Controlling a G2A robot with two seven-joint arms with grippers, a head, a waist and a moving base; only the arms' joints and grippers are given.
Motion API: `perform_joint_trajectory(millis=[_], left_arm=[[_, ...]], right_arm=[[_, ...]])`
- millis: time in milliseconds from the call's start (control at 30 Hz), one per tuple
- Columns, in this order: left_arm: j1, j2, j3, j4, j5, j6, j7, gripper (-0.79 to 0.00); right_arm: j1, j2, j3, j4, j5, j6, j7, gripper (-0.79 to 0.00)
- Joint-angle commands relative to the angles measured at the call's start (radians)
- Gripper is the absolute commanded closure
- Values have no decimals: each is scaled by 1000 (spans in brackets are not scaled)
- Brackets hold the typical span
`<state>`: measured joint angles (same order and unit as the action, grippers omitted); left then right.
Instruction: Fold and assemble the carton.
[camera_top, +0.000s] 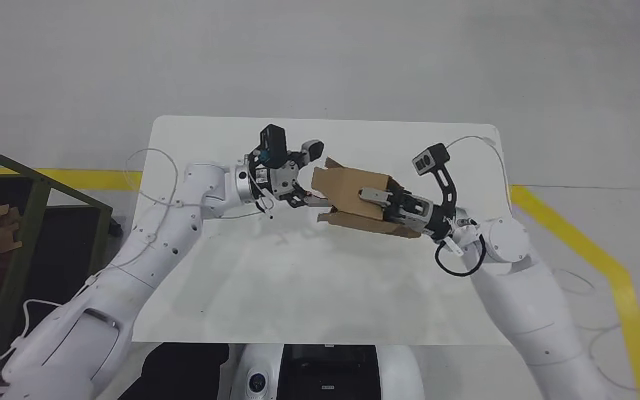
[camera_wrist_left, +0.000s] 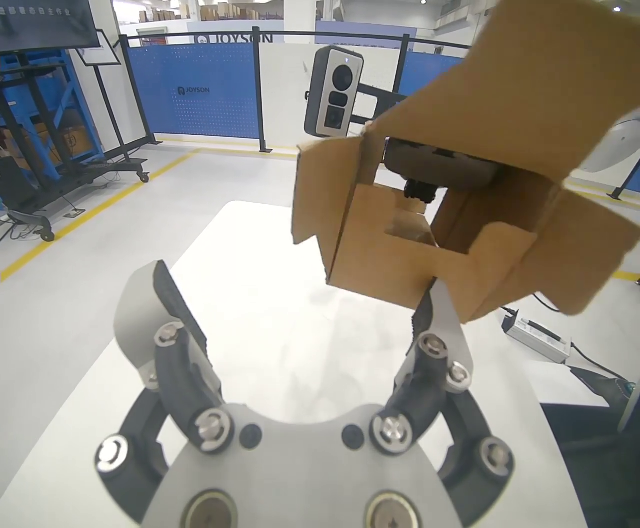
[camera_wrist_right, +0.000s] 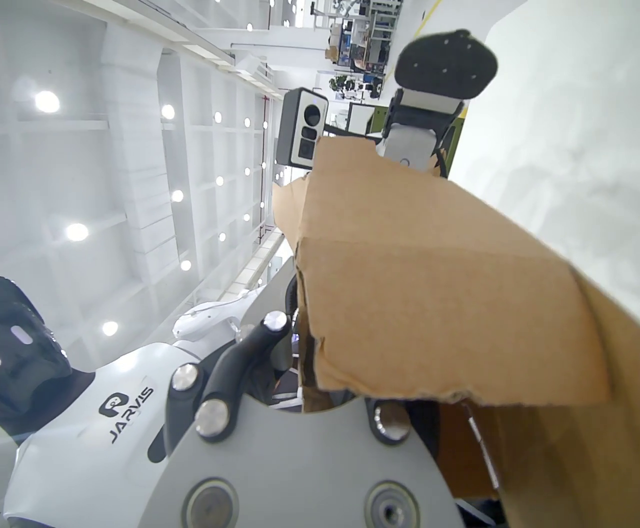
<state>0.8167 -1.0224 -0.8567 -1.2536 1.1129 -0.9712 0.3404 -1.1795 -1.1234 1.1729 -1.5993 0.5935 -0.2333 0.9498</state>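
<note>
Presently the carton (camera_top: 350, 192) hangs over the middle of the white desk (camera_top: 300, 300), between the two arms, brown and only partly formed. The right claw (camera_top: 388, 203) has it by the end nearer that arm. In the left wrist view the claw's dark body shows inside the cardboard tube. In the right wrist view a brown wall lies right across the claw and covers its fingertips, so it is probably pinched on that wall rather than merely resting against it.

The carton's other end is open and faces the left claw (camera_wrist_left: 297, 285). That claw is spread wide and holds nothing. One fingertip (camera_wrist_left: 444, 312) touches the lower edge of the open end, while the other stands well apart from the cardboard, out over bare desk.

Around the open mouth the flaps splay outward. A large flap (camera_wrist_left: 525, 85) slants up and over, a narrow flap (camera_wrist_left: 320, 195) sticks out at one side, and a third flap (camera_wrist_left: 575, 255) juts out opposite it. Deeper inside, the far-end flaps are partly folded in, leaving a notched gap.

From the right wrist view one padded finger (camera_wrist_right: 445, 62) of the left claw rises beyond the carton's far edge. Off the desk, a yellow line (camera_top: 570, 243) runs along the grey floor, and a dark green cart (camera_top: 30, 212) stands on the left arm's side.
</note>
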Motion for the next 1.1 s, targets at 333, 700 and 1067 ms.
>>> perform_joint_trajectory(millis=[333,700,1067], left_arm=[[28,0,-39,-17,12,-22,-5,-785],[37,-7,-53,-45,20,-36,-7,-785],[-30,-36,-40,5,-47,-11,-55,-785]], right_arm=[[-19,-1,41,5,18,-19,-66,0],[-36,-5,35,-19,-88,3,-193,0],[-54,-7,39,-45,-82,3,-174,0]])
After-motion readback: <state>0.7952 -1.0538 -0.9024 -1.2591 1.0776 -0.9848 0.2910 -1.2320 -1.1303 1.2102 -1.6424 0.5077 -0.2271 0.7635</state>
